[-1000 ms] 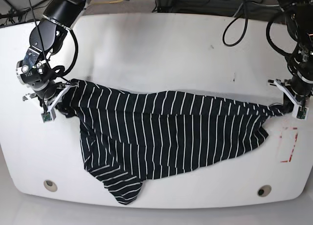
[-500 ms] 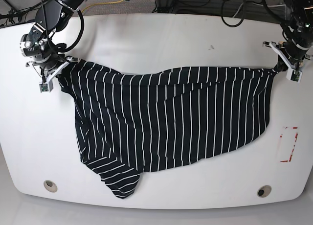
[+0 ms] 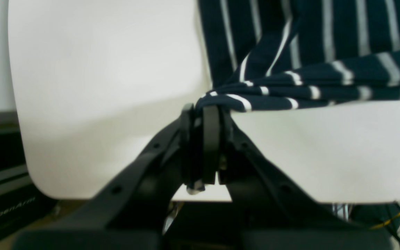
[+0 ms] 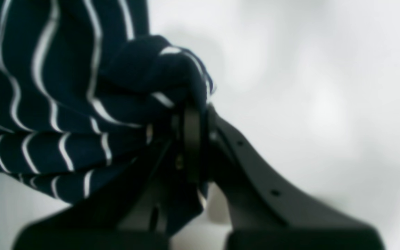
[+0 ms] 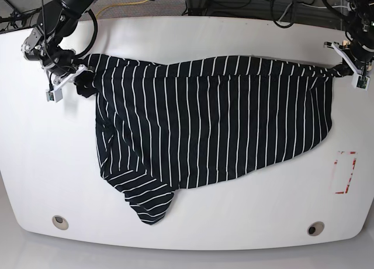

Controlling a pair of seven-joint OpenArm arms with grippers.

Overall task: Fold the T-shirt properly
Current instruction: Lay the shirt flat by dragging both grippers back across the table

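T-shirt (image 5: 204, 126) long axis L-R, sleeve toward base-view bottom, 2 grippers (image 3: 205, 111) (image 4: 193, 114) pinching it

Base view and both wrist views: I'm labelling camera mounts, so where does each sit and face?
Base: above the table, facing down over the striped T-shirt; both arms show.
Left wrist: on the left arm, facing its gripper, whose fingers show.
Right wrist: on the right arm, facing its gripper, whose fingers show.
Both wrist views share the T-shirt, pinched.

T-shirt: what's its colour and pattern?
The T-shirt is black or very dark navy with thin white stripes; it shows best in the base view.
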